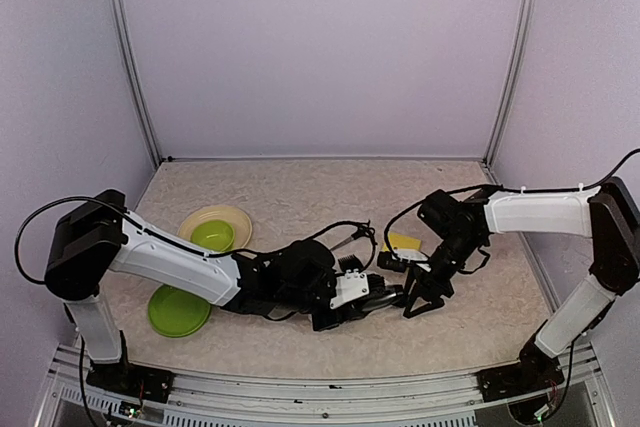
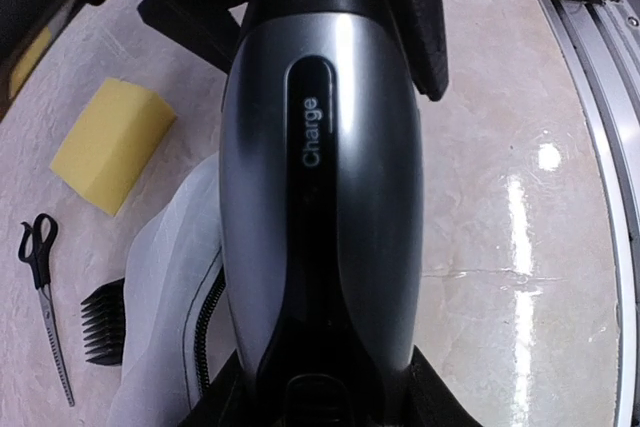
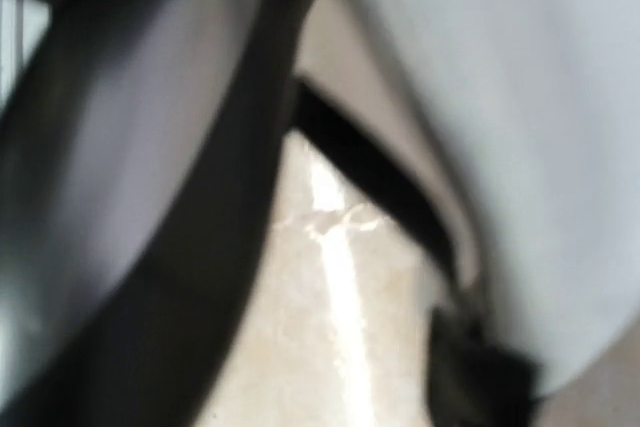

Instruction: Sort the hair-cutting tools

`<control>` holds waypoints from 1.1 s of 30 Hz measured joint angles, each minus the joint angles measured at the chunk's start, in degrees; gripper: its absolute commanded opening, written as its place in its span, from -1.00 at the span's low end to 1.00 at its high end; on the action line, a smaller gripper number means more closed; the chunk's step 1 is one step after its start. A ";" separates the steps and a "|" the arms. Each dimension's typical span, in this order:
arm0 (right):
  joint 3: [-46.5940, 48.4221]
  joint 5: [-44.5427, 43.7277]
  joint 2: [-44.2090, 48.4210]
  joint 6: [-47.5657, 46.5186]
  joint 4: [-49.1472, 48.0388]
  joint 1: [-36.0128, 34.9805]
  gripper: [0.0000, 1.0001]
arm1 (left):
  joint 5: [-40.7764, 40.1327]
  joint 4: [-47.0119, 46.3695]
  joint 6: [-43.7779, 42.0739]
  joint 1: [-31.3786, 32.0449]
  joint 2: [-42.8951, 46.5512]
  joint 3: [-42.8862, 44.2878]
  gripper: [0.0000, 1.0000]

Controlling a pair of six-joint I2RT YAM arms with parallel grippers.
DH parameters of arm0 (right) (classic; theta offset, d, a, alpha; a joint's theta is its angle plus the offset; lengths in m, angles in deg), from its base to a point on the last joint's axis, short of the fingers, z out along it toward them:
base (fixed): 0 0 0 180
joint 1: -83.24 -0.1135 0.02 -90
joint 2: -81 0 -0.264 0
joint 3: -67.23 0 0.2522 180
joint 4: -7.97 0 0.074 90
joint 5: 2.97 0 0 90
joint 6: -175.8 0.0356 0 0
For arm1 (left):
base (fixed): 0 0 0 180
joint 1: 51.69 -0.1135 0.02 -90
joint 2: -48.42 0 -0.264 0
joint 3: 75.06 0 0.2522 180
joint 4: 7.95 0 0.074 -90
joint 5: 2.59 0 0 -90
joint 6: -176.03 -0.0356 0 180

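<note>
Left wrist view: clipper (image 2: pixel 320 197) clamped in the left gripper (image 1: pixel 378 299), above the white pouch (image 2: pixel 160 277); scissors (image 2: pixel 45 307) and comb guard (image 2: pixel 103 322) lie alongside. Too blurred to tell how the right gripper (image 1: pixel 422 297) stands.

Table (image 1: pixel 300 187) with scissors (image 2: pixel 45 297), sponge (image 2: pixel 110 142), plate (image 1: pixel 178 310)

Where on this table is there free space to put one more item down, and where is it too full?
Free: the wide far strip of table between the back wall and the green bowl; also the near right corner, between the right gripper and its arm's base. Crowded: the centre, where both arms meet over the clipper.
</note>
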 measured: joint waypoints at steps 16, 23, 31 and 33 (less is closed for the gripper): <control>-0.31 -2.40 -3.28 0.37 -2.54 3.82 0.23 | -0.74 -3.54 0.87 -0.33 0.00 -2.60 -1.00; 0.79 -1.57 -6.08 0.33 -4.31 5.09 0.22 | -0.74 -4.17 0.59 -0.33 0.00 -2.60 -1.00; 2.58 3.15 -12.11 0.07 -6.19 5.09 -0.94 | -1.11 -4.20 0.02 -0.33 -1.66 -2.03 -0.91; 2.78 4.85 -12.11 -0.07 -6.14 5.09 -1.00 | -1.44 -4.15 0.00 -0.33 -2.51 -1.73 -0.71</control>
